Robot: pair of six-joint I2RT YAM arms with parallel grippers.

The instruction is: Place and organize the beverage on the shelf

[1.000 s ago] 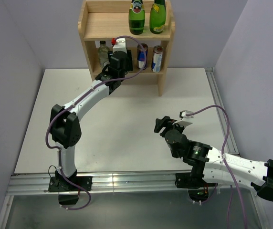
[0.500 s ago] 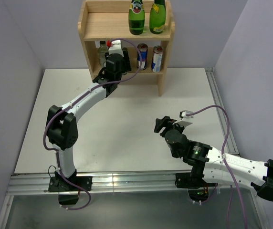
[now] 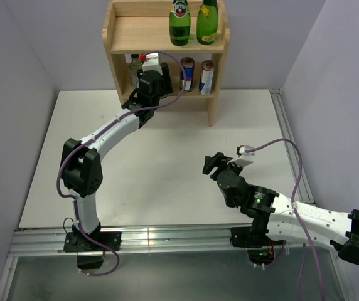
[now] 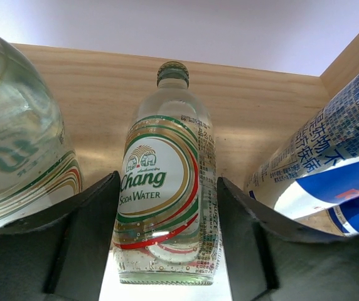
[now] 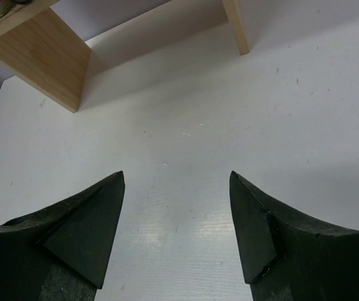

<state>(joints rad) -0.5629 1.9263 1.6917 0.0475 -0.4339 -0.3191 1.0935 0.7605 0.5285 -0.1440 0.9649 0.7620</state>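
Observation:
The shelf [image 3: 124, 32] stands at the table's far edge. My left gripper [image 3: 147, 68] reaches into its middle tier. In the left wrist view a clear Chang soda water bottle [image 4: 167, 157] stands upright on the tier's board, with my left gripper [image 4: 167, 182] open around its lower half, fingers [image 4: 91, 213] at both sides. Another clear bottle [image 4: 16, 157] stands just to its left and a blue-and-white can [image 4: 330, 157] to its right. My right gripper [image 3: 212, 164] hovers open over the table with nothing between its fingers [image 5: 91, 219].
Two green bottles [image 3: 179, 25] [image 3: 208, 24] stand on the shelf's top tier. Two cans [image 3: 187, 74] [image 3: 206, 77] sit at the right of the middle tier. The shelf's side panel [image 5: 48, 50] shows far ahead in the right wrist view. Grey walls close both sides.
The left arm has opened its gripper a little wider around the bottle. The right arm has not moved.

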